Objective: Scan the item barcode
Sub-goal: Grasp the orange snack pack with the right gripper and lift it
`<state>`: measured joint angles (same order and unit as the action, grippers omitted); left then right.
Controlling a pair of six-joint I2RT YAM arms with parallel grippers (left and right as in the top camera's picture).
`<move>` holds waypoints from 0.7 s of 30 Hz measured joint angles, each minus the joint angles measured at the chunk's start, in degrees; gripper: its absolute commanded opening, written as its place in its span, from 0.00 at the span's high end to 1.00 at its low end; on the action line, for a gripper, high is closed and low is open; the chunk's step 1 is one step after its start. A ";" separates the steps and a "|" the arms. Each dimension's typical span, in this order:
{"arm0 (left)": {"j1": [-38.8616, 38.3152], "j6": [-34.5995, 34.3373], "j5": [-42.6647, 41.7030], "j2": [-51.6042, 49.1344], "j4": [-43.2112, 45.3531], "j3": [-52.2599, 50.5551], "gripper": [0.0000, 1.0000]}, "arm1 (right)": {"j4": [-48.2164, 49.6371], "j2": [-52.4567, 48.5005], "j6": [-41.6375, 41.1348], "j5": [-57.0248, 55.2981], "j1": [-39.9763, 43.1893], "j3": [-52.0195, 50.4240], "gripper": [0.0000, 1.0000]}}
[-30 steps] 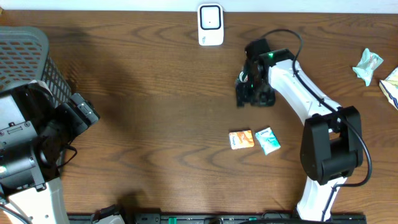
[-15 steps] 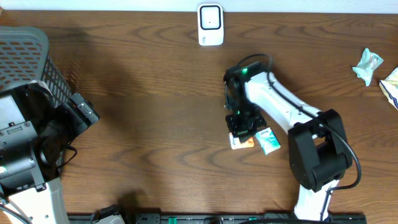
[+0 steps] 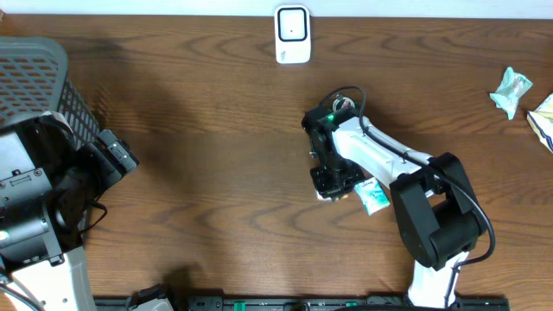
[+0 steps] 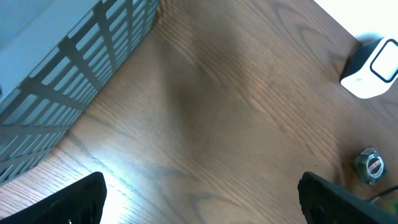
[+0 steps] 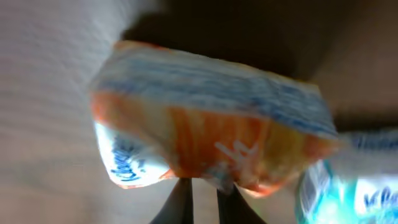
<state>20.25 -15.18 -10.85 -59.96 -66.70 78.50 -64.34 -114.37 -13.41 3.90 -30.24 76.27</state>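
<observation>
One teal packet lies just beside the orange packet.

Contents of the table, by kind:

- Robot arms: two. The left arm is at the left edge and the right arm is near the middle.
- Scanner: one, at the far edge.
- Basket: one, at the far left corner.
- Packets: four. The orange packet is in the right gripper, beside the teal packet. The mint packet and pale packet are at the right edge.
</observation>
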 measured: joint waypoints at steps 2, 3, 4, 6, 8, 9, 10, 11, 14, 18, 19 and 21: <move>0.00 0.00 0.00 0.00 0.00 0.00 0.02 | 5.70 0.74 -0.26 1.68 0.00 -0.04 0.92; 0.00 0.00 0.00 0.00 0.02 0.00 0.02 | 8.87 0.94 -0.55 3.08 -0.02 -0.13 0.94; 0.00 0.00 0.02 0.00 -0.02 0.00 0.02 | 14.40 1.03 -1.27 6.16 -0.02 -0.07 0.96; 0.00 0.00 0.00 0.00 -0.02 0.00 0.02 | 19.56 1.01 -3.15 10.23 -0.07 -0.17 0.94; 0.00 0.00 0.00 0.00 0.02 0.00 0.02 | 23.82 1.01 -4.63 14.73 -0.11 -0.13 0.91; 0.00 0.00 0.00 0.00 0.00 0.00 0.02 | 24.44 1.01 -5.33 16.72 -0.11 0.39 0.88; 0.00 0.00 0.00 0.00 0.00 0.00 0.02 | 24.39 0.96 -5.77 18.12 -0.11 1.20 0.87; 0.00 0.00 0.00 0.00 0.00 0.00 0.02 | 22.77 0.90 -5.81 19.08 -0.02 3.10 0.84; 0.00 0.00 0.00 0.00 0.02 0.00 0.02 | 17.46 0.83 -3.93 19.12 0.83 9.03 0.62; 0.00 0.00 0.00 0.00 0.00 0.00 0.02 | 11.89 0.87 1.01 12.48 4.02 14.75 0.41; 0.00 0.00 0.00 0.00 0.00 0.00 0.02 | 12.39 0.87 2.08 9.92 4.68 14.21 0.34; 0.00 0.00 0.00 0.00 -0.02 0.00 0.02 | 14.93 0.87 4.98 7.08 5.35 11.85 0.30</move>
<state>20.25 -15.18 -10.85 -59.96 -66.72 78.50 -49.41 -113.49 -8.43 10.98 -24.88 88.12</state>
